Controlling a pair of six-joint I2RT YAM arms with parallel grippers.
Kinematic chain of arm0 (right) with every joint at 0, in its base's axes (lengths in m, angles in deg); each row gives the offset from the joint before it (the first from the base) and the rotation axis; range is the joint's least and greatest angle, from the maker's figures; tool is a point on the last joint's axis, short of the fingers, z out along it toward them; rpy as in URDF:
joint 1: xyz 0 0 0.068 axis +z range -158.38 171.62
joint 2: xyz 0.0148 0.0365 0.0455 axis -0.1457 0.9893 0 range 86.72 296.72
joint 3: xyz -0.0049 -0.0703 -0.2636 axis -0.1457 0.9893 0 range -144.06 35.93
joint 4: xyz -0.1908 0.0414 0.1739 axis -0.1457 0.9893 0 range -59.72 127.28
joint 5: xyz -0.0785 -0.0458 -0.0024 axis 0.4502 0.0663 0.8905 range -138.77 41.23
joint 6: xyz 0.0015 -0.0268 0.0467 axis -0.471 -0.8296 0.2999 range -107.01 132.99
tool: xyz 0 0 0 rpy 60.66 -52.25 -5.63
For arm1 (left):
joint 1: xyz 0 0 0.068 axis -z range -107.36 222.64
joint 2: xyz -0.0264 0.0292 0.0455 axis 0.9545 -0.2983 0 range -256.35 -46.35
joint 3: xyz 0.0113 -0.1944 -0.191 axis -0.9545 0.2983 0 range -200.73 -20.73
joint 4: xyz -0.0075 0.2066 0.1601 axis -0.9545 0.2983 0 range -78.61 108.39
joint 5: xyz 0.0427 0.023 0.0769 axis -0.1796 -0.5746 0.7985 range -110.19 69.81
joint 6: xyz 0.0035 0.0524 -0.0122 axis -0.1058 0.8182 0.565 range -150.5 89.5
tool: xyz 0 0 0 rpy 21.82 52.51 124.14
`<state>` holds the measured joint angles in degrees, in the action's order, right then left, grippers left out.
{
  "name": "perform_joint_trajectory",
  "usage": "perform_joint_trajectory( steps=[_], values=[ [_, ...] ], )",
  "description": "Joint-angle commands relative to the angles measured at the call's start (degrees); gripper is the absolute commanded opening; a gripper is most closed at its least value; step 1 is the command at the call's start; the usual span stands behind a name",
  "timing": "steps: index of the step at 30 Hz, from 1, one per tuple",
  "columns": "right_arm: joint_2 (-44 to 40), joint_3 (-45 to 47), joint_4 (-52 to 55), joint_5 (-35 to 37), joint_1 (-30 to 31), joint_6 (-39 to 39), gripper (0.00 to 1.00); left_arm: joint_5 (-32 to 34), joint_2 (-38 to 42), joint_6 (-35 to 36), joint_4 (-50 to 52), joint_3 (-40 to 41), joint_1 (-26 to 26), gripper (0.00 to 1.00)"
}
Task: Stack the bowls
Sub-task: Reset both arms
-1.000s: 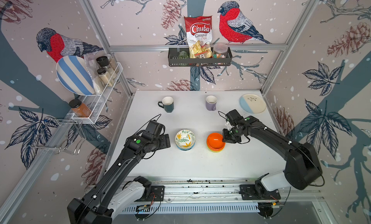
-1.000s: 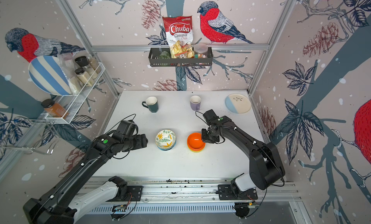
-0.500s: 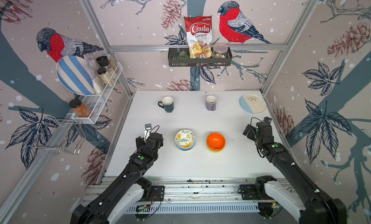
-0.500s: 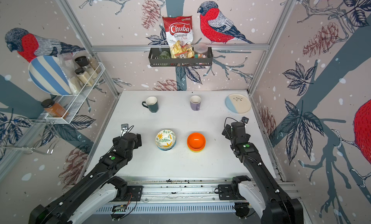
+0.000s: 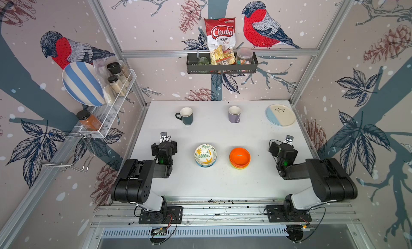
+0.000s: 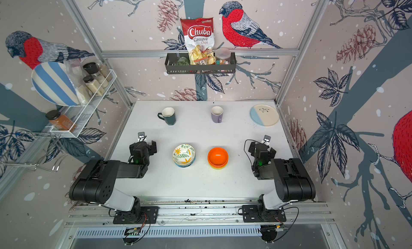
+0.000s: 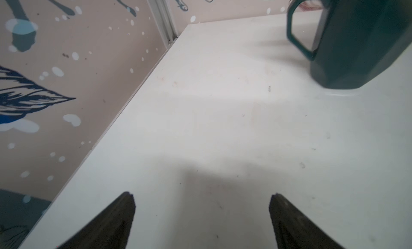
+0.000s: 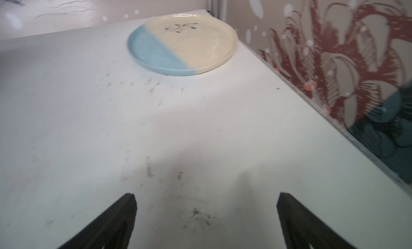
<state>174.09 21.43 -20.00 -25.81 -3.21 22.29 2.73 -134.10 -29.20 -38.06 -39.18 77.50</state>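
the bowls sit in two piles side by side at the middle of the desk (image 5: 223,185), a little toward its front edge: a flowered pile (image 5: 205,154) with a blue rim showing underneath, and an orange pile (image 5: 239,157) just to its right. the two are close but not touching. how many bowls each pile holds can't be counted from above.

the left claw (image 7: 201,194) is spread wide and empty, low over bare desk near the left edge, facing the dark mug (image 7: 356,40). the right claw (image 8: 206,194) is also spread and empty, near the right edge, facing the plate (image 8: 182,42) in the far right corner.

if one pile is wanted, the work isn't finished (one pile would have to go onto the other). that looks like the risky part. glossy nested bowls pinched at one rim could tilt and slide apart. a claw coming in low from the side could shove a whole pile across the desk.
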Motion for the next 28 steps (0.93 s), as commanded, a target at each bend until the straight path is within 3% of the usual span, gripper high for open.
perform_joint_trajectory(
  steps=[1, 4, 6, 11, 28],
  values=[
    [-1.15, -6.63, 1.11, -3.02, -1.14, -1.9, 1.0, -5.42, -1.35, -1.22, -5.49, -2.17, -1.28, 0.97],
    [-0.36, -4.27, -5.73, -3.88, -2.05, -1.85, 1.0, -8.94, 0.44, -2.93, 0.87, -3.98, -3.35, 0.98],
    [-1.22, -5.51, -0.99, -2.23, -0.87, -2.43, 1.0, -10.32, -1.11, -2.64, -4.22, -2.66, -3.63, 0.98],
    [-1.22, -5.8, -0.98, -2.38, -0.69, -2.76, 1.0, -12.99, -0.98, -1.42, -1.58, -3.97, -3.46, 0.98],
    [-1.15, -5.65, -1.44, -2.99, -0.86, -2.82, 1.0, -13.16, -0.85, -1.34, -0.93, -4.15, -3.46, 0.98]
  ],
)
